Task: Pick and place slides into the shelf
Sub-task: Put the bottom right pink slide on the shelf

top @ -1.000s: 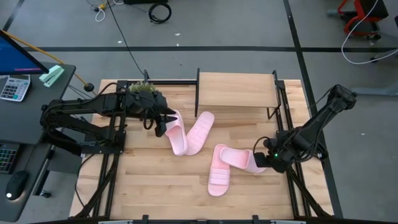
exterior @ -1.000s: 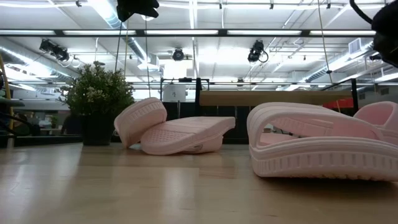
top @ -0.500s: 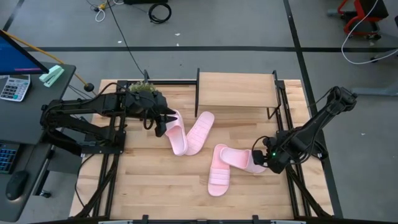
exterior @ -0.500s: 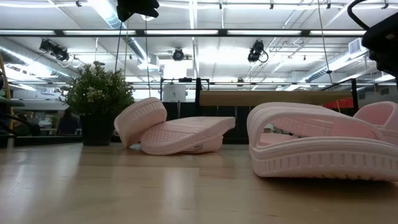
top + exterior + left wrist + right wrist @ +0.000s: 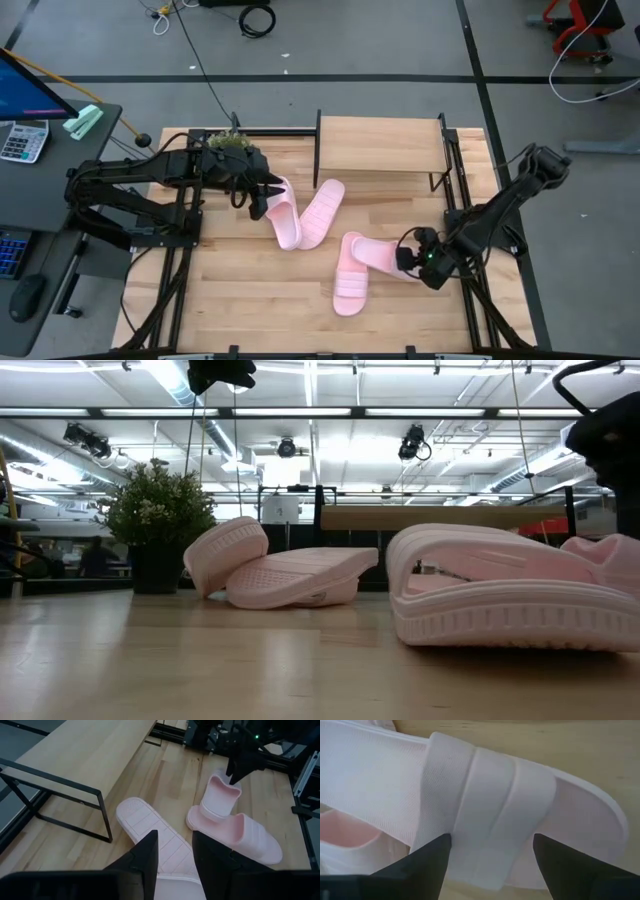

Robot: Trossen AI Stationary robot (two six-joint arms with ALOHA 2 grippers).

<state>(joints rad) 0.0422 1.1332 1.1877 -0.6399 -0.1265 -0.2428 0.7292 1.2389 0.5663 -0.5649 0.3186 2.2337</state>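
Right gripper [image 5: 412, 258], jaws wide, straddles the strap of a slide [image 5: 380, 255] lying lengthwise toward the table's right edge.

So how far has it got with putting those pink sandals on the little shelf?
Nothing is shelved yet: the shelf is bare and all four slides are on the table. In hand: the left pincer is high above the end of one slide, and the open right pincer straddles the strap of another slide. All four are left to place.
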